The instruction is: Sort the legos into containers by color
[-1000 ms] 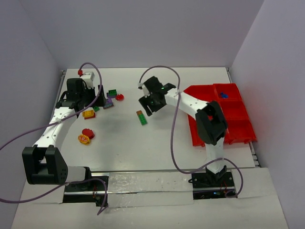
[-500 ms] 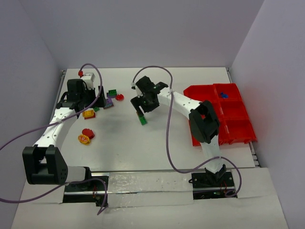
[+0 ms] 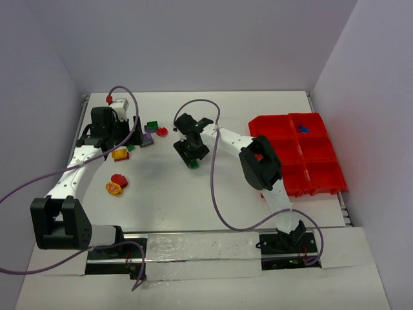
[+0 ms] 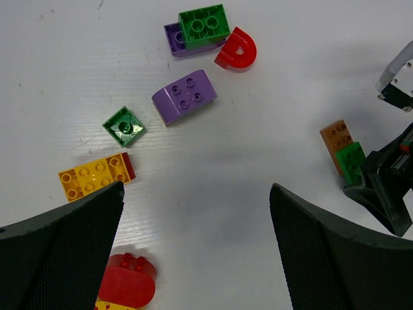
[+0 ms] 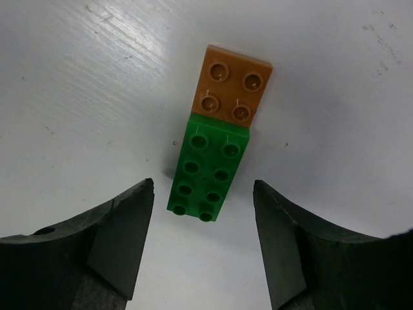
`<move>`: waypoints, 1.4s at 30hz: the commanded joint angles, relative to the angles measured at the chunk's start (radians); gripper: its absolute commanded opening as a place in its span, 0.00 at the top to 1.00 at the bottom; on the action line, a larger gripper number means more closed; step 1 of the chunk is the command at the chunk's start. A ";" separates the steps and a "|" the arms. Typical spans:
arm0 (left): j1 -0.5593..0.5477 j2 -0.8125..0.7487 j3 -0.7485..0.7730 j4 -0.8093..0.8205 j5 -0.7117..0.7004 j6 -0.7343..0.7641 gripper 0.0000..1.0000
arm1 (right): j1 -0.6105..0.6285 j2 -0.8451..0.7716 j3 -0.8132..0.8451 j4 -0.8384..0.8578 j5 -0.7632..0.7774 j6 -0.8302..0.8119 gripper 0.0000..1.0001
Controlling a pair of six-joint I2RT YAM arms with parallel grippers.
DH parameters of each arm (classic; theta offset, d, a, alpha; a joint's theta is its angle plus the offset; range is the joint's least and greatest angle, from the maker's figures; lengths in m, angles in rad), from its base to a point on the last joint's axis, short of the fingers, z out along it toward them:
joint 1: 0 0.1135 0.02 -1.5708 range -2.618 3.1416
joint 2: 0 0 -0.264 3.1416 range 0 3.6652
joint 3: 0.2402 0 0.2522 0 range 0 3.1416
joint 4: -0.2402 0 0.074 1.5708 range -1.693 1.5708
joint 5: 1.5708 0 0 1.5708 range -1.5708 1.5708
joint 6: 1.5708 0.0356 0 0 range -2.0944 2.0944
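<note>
A green brick (image 5: 210, 174) stacked partly on top of an orange brick (image 5: 233, 84) lies flat on the table. My right gripper (image 5: 203, 197) is open, low over it, with the green brick's near end between the fingertips; it also shows in the top view (image 3: 190, 152). My left gripper (image 4: 197, 258) is open and empty, above bare table beside the loose legos: a yellow brick (image 4: 93, 175), a small green one (image 4: 124, 126), a purple one (image 4: 184, 97), a green-on-purple pair (image 4: 203, 26), a red arch (image 4: 237, 50) and a red rounded brick (image 4: 127, 282). The red tray (image 3: 274, 124) stands at the right.
A blue piece (image 3: 303, 129) lies in a far compartment of the tray. The left gripper (image 3: 129, 132) sits among the lego cluster at the table's left. Purple cables loop over both arms. Walls close the table on three sides.
My right gripper has moved left, away from the tray, and come down over the green and orange brick. The left arm and the loose legos have not moved.
</note>
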 commanded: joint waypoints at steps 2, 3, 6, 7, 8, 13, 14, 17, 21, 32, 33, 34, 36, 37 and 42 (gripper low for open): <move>0.005 0.001 0.007 0.053 0.020 0.009 0.01 | -0.002 -0.012 -0.010 0.008 0.038 0.009 0.46; 0.005 0.002 0.007 0.053 0.030 0.009 0.01 | -0.002 -0.017 -0.021 0.013 0.037 0.006 0.52; 0.005 0.007 0.005 0.056 0.075 0.007 0.01 | -0.002 -0.032 -0.041 0.021 0.020 -0.004 0.73; 0.005 0.010 0.005 0.057 0.099 0.005 0.01 | -0.005 -0.033 -0.044 0.020 0.005 -0.007 0.78; 0.004 0.014 0.003 0.060 0.114 -0.001 0.01 | -0.011 -0.035 -0.047 0.017 -0.010 -0.010 0.84; 0.004 0.055 0.023 0.046 0.213 -0.030 0.01 | -0.033 -0.081 -0.077 0.037 -0.095 -0.040 1.00; 0.004 0.059 0.022 0.049 0.260 -0.039 0.01 | -0.036 -0.113 -0.102 0.056 -0.120 -0.055 1.00; 0.004 0.056 -0.001 0.084 0.359 -0.095 0.02 | -0.041 -0.210 -0.201 0.128 -0.181 -0.090 1.00; 0.002 0.086 -0.025 0.141 0.492 -0.215 0.03 | -0.037 -0.354 -0.287 0.221 -0.235 -0.156 1.00; -0.015 0.196 0.023 0.235 0.739 -0.420 0.14 | 0.039 -0.467 -0.342 0.268 -0.205 -0.209 1.00; -0.021 0.198 0.023 0.241 0.755 -0.433 0.16 | 0.045 -0.475 -0.351 0.273 -0.195 -0.209 1.00; -0.025 0.198 0.023 0.244 0.760 -0.438 0.17 | 0.050 -0.476 -0.353 0.274 -0.188 -0.208 1.00; -0.039 0.195 0.019 0.253 0.781 -0.451 0.19 | 0.056 -0.479 -0.350 0.271 -0.173 -0.211 1.00; -0.050 0.194 0.011 0.262 0.784 -0.457 0.19 | 0.058 -0.481 -0.348 0.271 -0.173 -0.212 1.00; -0.090 0.204 0.003 0.254 0.774 -0.465 0.24 | 0.064 -0.486 -0.333 0.275 -0.174 -0.211 1.00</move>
